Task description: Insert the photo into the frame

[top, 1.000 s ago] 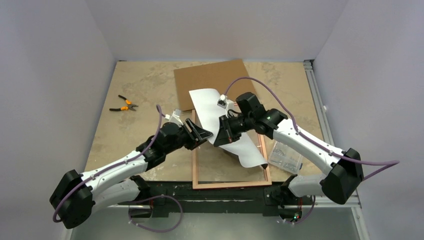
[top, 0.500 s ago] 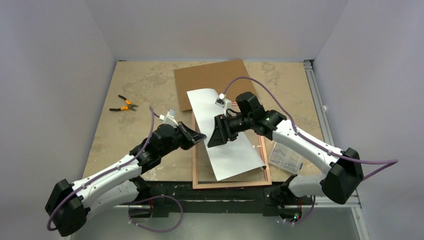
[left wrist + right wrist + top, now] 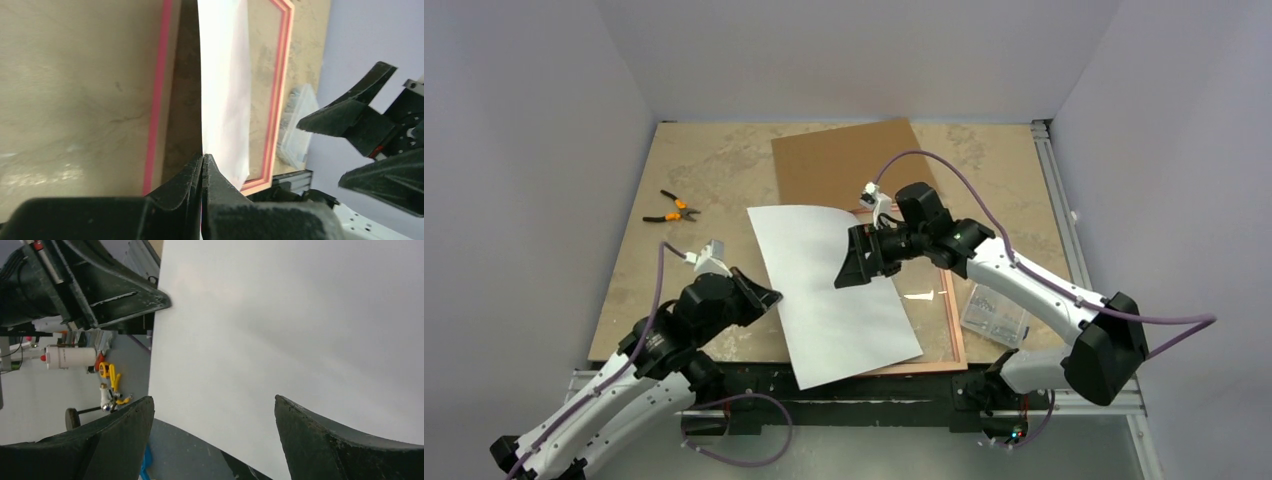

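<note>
Where the top view shows the whole table, the left arm lies low and drawn in toward 7 o'clock, elbow folded, wrist reaching toward 2 o'clock. The left gripper [image 3: 769,296] is clenched on the 9 o'clock edge of the photo [image 3: 834,290]. In the left wrist view its fingers [image 3: 194,175] meet with only the sheet's edge between them.

The photo lies white side up, skewed with its long edges running from about 11 to 5 o'clock. It covers the left rail and much of the opening of the frame [image 3: 960,335]. The frame lies flat near the 6 o'clock edge of the table [image 3: 714,165], and only its pink right rail and parts of its near and far rails show. From the left wrist the sheet stands above the frame's rails. Whether its far side rests on the frame cannot be told.

The right arm stretches from its base at 5 o'clock toward 10 o'clock, elbow raised, wrist turned to the left. The right gripper [image 3: 852,265] hangs over the photo's 2 o'clock part, released. In the right wrist view both fingers [image 3: 125,435] stand wide apart with nothing between them.

A brown board [image 3: 854,165] lies at 12 o'clock, partly under the photo. Pliers [image 3: 671,208] lie at 10 o'clock, well apart. A clear plastic box [image 3: 994,312] sits just beside the frame at 3 o'clock.
</note>
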